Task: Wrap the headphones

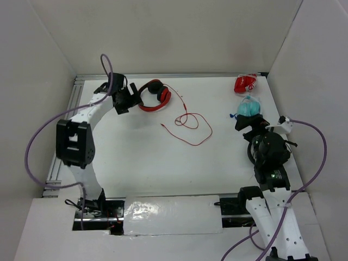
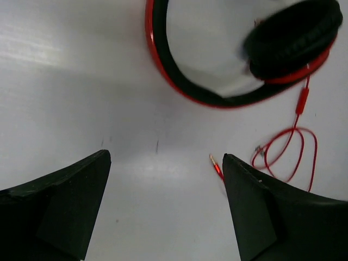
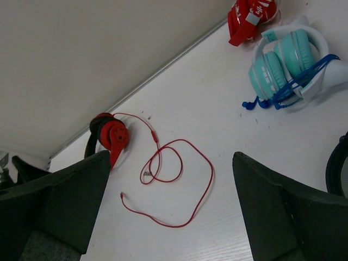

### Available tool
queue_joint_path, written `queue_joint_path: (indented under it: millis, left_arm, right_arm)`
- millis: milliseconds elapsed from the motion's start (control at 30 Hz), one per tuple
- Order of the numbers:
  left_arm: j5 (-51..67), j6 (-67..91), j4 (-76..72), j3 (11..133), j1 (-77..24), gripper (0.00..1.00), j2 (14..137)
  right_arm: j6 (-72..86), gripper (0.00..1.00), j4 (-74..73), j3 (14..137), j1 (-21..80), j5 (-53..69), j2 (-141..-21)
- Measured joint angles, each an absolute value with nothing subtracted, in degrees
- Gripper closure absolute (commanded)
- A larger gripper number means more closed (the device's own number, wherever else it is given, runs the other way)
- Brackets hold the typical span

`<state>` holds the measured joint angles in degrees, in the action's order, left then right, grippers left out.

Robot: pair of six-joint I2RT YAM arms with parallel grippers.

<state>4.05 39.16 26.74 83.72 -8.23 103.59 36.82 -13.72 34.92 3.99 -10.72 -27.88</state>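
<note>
Two spread claws: left gripper [image 2: 163, 157] just short of headphones [image 2: 185, 90], right gripper [image 3: 172, 156] well apart.

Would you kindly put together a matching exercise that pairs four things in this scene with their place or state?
Things:
1. red headphones
2. red cable
3. other headphones
4. left gripper

Place or state:
A. open, nothing between its fingers
B. teal cups on a white band, over on the right side
C. sprawled in loose loops, not wound up
D. black ear pads, lying at the back left

Pairs: 1-D, 2-C, 3-B, 4-A
</note>
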Motion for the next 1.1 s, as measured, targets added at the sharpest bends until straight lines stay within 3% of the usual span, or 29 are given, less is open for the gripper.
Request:
queue_joint_path:
  millis: [300,467,700,733,800,900,1100]
  left_arm:
    - [1.52,39.16,32.12,112.38,-5.93,0.17,130.76]
    - [1.02,37.80,33.01,117.03,-6.22,0.19,136.79]
    - [0.71,35.22,32.08,116.99,-7.05,0.58,137.03]
    - [0.69,34.50,31.92,116.99,-7.18,0.69,137.03]
    - [0.12,33.34,31.68,116.99,-7.64,0.77,137.03]
    - [-1.52,32.51,31.24,116.95,-8.16,1.00,137.03]
    - [-2.98,30.81,29.65,114.19,-9.45,1.00,135.22]
  right_arm:
    - [34.61,0.00,-13.13,34.92,4.25,-10.96,-33.39]
    - [34.09,0.00,-13.15,34.92,4.47,-11.42,-36.25]
    - [33.71,0.00,-13.15,34.92,4.75,-12.64,-37.34]
    - [33.67,0.00,-13.15,34.92,4.75,-12.84,-37.45]
    - [33.54,0.00,-13.17,34.92,4.91,-13.02,-37.50]
    - [33.50,0.00,-13.17,34.92,5.08,-13.30,-37.32]
    - [31.51,0.00,-12.69,34.89,5.85,-12.27,-36.34]
